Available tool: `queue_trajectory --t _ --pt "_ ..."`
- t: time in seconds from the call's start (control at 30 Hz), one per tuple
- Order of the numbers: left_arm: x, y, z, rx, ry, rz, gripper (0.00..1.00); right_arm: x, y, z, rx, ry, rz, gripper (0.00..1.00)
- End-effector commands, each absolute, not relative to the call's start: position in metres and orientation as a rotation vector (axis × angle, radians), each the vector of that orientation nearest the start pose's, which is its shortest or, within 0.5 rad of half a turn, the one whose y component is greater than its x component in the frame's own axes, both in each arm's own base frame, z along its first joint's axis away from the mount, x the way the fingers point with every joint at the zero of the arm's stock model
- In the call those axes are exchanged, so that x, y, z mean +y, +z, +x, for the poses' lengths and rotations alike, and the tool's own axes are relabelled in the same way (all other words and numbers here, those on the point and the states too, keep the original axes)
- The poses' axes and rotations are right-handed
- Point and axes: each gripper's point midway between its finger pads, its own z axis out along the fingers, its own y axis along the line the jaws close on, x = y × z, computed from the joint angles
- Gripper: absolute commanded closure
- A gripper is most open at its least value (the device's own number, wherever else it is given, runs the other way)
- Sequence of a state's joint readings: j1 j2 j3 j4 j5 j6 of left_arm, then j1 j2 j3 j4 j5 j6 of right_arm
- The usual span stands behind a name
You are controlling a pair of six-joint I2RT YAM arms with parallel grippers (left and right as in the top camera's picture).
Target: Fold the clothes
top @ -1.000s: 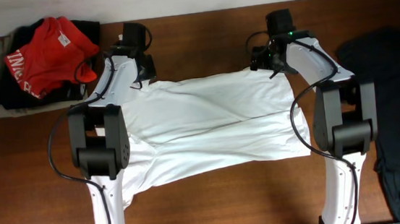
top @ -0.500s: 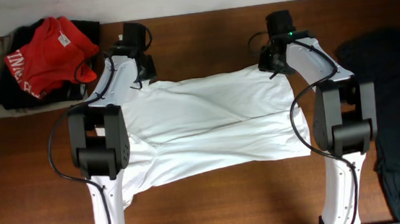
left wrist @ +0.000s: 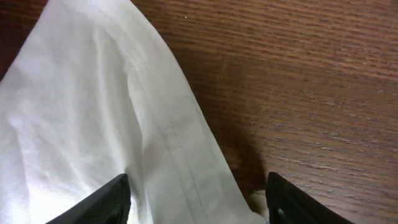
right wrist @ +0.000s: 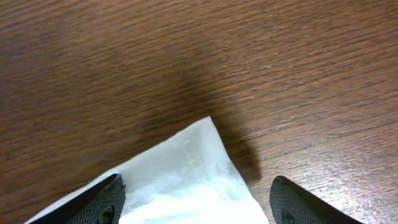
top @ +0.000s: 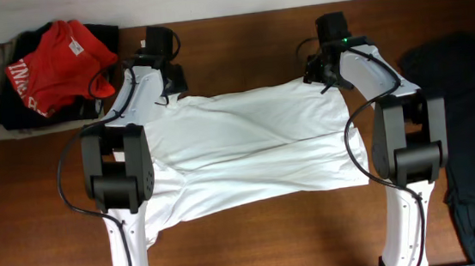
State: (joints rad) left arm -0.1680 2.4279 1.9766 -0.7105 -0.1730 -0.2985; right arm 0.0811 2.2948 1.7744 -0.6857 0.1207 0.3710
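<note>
The white T-shirt (top: 252, 153) lies spread flat across the middle of the brown table (top: 265, 251), its far edge between the two arms. My left gripper (top: 170, 89) is at the shirt's far left corner. In the left wrist view the cloth (left wrist: 93, 112) runs between the two black fingers (left wrist: 109, 204), which stand wide apart without pinching it. My right gripper (top: 320, 76) is over the far right corner. In the right wrist view that corner (right wrist: 186, 168) lies flat on the wood between the separated fingers (right wrist: 298, 202). Both grippers are open.
A pile of clothes with a red garment (top: 58, 58) on top sits at the far left. A black T-shirt (top: 469, 121) lies along the right edge. The table's back edge (top: 236, 16) is just behind both grippers.
The right gripper has shifted slightly at the far right corner of the shirt. The left arm and the shirt look unchanged.
</note>
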Motion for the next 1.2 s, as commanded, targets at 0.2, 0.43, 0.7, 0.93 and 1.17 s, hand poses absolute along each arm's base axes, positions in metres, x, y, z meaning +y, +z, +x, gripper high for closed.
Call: queue_trajectory --t 0.2,0.43,0.7,0.93,1.17 --pt "-0.064 0.008 0.560 2.703 0.113 -0.224 0.29 0.017 -0.019 0.520 2.756 -0.073 0.526 0.22" --pt "-0.064 0.008 0.559 2.704 0.113 -0.224 0.28 0.017 -0.018 0.521 2.751 -0.071 0.529 0.52" --pt "-0.065 0.008 0.559 2.705 0.114 -0.223 0.16 0.016 -0.019 0.518 2.754 -0.074 0.565 0.91" --pt "-0.060 0.016 0.566 2.668 0.136 -0.233 0.31 0.014 -0.019 0.518 2.739 -0.081 0.621 0.95" --pt "-0.059 0.020 0.573 2.632 0.138 -0.240 0.32 0.014 -0.020 0.514 2.753 -0.088 0.622 0.95"
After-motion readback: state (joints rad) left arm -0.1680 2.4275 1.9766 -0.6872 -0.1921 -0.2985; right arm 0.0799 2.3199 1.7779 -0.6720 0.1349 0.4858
